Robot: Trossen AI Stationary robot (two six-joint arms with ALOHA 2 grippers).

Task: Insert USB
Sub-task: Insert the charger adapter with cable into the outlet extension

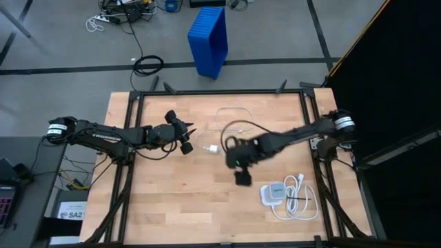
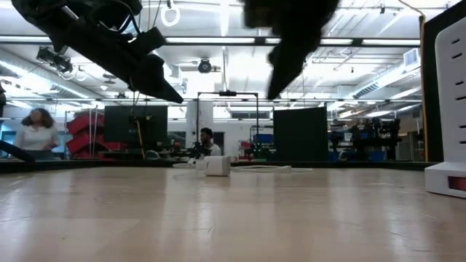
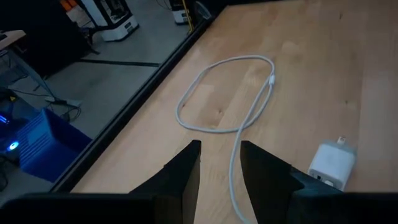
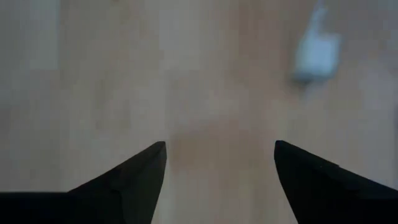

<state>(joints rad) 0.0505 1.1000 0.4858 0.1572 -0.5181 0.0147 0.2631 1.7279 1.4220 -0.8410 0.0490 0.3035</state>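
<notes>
USB cable [image 3: 231, 93]: your target lies loose on the worktop [image 1: 165, 193], a thin white loop toward the far side, with one run trailing back to a small white charger block [image 3: 333, 165] near the middle.
Left gripper [image 3: 219, 165]: it hangs above the worktop just beside the loop, fingers a narrow gap apart and empty; the cable's trailing run passes right between them in the left wrist view.
Right gripper [image 4: 219, 163]: it hovers near the middle of the worktop, fingers spread wide, holding nothing; the charger block shows blurred ahead of it.
Socket block [image 1: 274, 192]: it sits flat near your right front corner, its thick white power cord [image 1: 298, 196] coiled beside it, well apart from the cable.
Handling, as I judge it: the cable looks light, limp and slippery, so it will flop and drag its loop.
Where to hold: take the rigid charger block or the plug shell, not the soft run.
</notes>
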